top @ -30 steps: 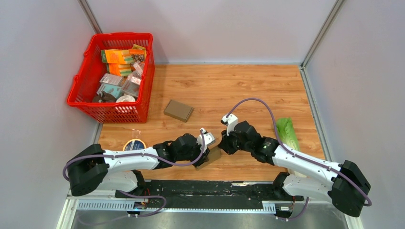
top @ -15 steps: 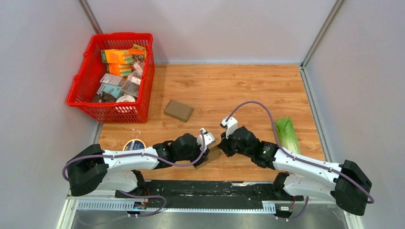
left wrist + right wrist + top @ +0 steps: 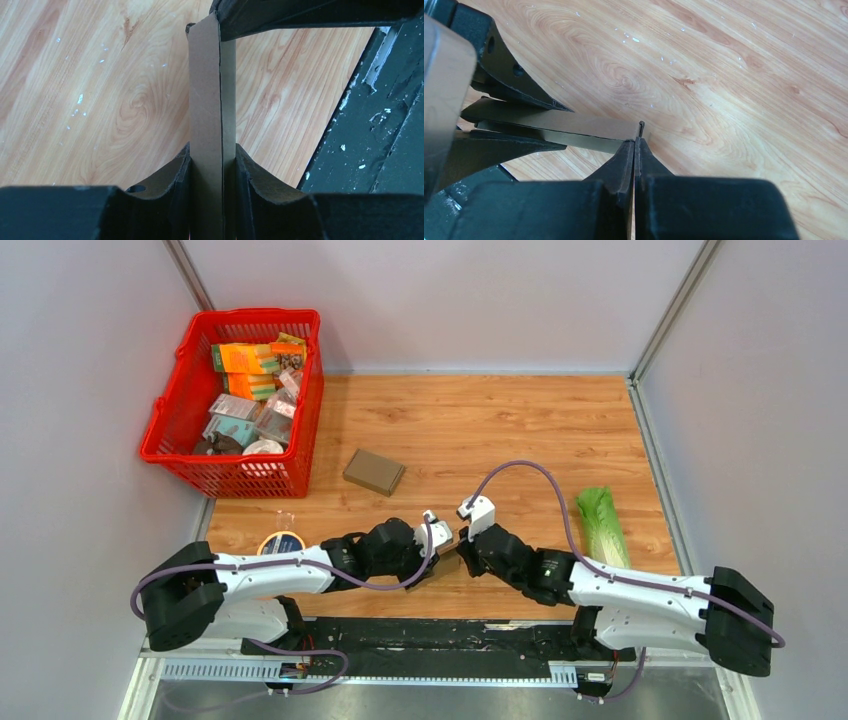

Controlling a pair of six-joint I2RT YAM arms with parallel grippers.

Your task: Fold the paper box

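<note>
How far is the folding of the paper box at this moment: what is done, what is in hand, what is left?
Done: the brown cardboard box is mostly folded into shape and up off the wooden table. In hand: the left gripper clamps one end, and the right gripper is shut on the opposite edge. Left: it already has its box shape, so tucking in the last flaps and closing it remain.
</note>
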